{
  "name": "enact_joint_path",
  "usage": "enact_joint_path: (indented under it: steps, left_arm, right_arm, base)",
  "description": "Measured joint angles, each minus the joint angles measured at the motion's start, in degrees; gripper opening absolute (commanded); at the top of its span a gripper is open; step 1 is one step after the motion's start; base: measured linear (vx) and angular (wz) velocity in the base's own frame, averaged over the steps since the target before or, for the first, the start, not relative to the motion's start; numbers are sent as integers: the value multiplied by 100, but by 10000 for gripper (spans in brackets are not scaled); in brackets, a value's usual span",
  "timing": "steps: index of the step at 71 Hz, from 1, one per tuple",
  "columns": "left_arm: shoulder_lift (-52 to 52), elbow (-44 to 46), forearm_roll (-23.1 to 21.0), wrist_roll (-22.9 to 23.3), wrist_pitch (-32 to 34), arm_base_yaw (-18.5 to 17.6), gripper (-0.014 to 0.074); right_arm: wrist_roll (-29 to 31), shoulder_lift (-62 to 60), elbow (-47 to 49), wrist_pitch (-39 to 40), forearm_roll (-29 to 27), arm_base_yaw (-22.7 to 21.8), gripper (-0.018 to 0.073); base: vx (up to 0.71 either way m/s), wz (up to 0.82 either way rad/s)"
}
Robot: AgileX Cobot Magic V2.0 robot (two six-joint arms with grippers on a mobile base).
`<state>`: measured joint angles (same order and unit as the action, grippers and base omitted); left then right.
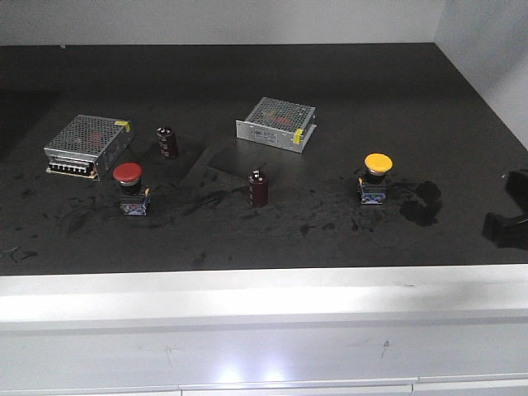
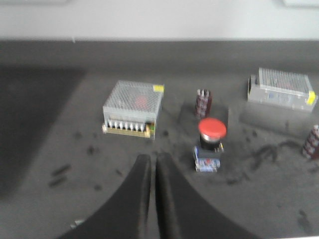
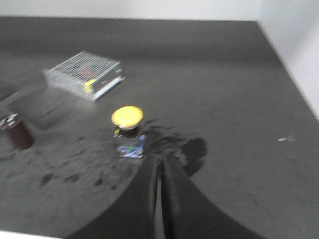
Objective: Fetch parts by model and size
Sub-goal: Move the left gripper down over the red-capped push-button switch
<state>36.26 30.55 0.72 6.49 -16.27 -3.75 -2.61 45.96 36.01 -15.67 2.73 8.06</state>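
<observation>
While the left tool (image 2: 151, 159) hangs closed on nothing, the red switch (image 1: 129, 188) stands on the tabletop (image 1: 346, 82) just ahead and right of its tips, near the left box (image 1: 89, 145), 1 capacitor (image 1: 167, 142) behind it. Mid-tabletop sit a second capacitor (image 1: 259, 188) and, farther back, a second box (image 1: 276, 124). Farther right, the yellow switch (image 1: 375, 177) stands just ahead of the right tool (image 3: 162, 158), also closed and empty.

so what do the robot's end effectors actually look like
Both look alike. The left end effector and the right end effector each have two matte black fingers, smooth and curved, broad at the base and tapering to slim tips. No cables, markings or labels show in the wrist views, and the arms behind them are out of frame there.
</observation>
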Motion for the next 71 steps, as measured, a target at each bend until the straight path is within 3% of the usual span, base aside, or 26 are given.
enact_joint_path:
  steps: [20, 28, 46, 71]
  left_arm:
    - [151, 0, -109, 0, -137, -29, 405]
    - [151, 0, -119, 0, -177, -106, 507]
    - [787, 685, -72, -195, -762, -437, 537]
    - [3592, 3854, -72, -308, -2922, -937, 537]
  right_arm:
    - [5, 361, 0, -107, -18, 268, 412]
    - [5, 444, 0, -125, -18, 271, 502]
    - [6, 575, 173, -317, -18, 271, 518]
    - [6, 592, 275, -468, -19, 271, 518]
  base:
    - [0, 0]
    - [0, 0]
    - [0, 0]
    - [0, 0]
